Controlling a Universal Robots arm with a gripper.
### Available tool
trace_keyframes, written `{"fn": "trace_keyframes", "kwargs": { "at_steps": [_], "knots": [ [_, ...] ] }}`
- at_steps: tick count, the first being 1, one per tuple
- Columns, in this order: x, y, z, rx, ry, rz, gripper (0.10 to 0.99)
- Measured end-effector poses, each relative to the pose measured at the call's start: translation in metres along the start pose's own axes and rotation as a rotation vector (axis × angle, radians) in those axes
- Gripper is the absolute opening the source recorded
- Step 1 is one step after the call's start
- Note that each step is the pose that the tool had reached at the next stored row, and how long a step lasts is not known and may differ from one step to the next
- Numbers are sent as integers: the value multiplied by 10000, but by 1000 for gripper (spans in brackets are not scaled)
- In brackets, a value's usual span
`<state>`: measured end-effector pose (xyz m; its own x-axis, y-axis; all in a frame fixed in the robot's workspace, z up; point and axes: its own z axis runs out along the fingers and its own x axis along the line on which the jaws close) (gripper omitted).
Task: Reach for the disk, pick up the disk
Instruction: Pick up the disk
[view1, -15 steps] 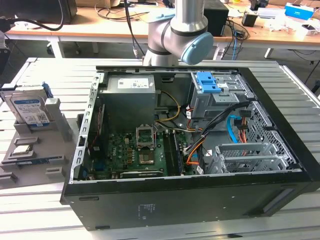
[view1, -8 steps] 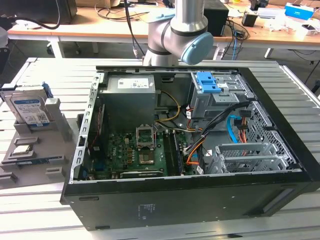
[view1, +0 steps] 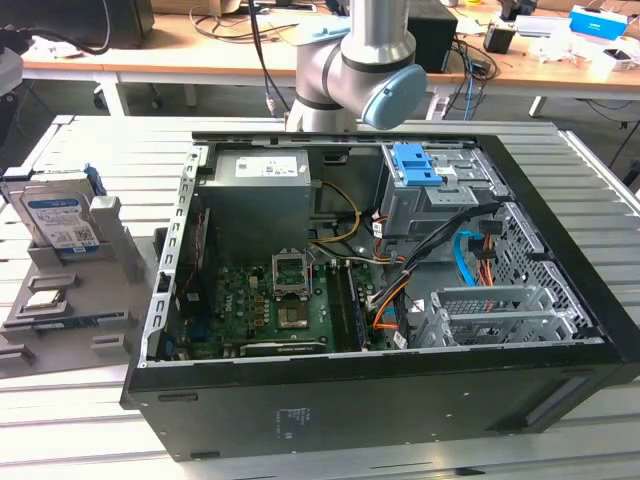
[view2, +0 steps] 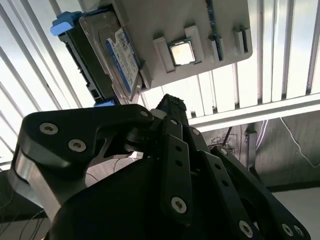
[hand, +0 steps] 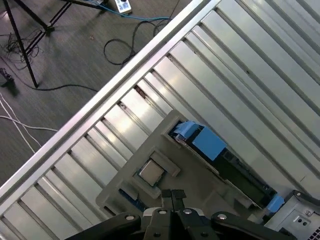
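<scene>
The silver metal disk with blue rails (view1: 60, 215) stands upright in a grey holder (view1: 115, 245); the black hand (hand: 173, 195), closed and empty, is apart from it.

The disk (view1: 60, 215) is silver with a white-and-blue label and blue rails. The case (view1: 400, 410) is black, its board (view1: 262, 300) green.

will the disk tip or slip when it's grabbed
Probably stiff and heavy for its size: the disk looks metal-cased. It stands on edge in a grey holder, so a sideways nudge might tip it. Its smooth faces may slip.
</scene>
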<state>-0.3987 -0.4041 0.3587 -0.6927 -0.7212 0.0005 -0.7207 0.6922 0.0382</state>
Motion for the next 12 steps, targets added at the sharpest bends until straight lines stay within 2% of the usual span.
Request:
{"fn": "trace_keyframes", "kwargs": {
  "at_steps": [12],
  "knots": [
    [0, 0, 0, 1, 70, -1802, 106]
  ]
}}
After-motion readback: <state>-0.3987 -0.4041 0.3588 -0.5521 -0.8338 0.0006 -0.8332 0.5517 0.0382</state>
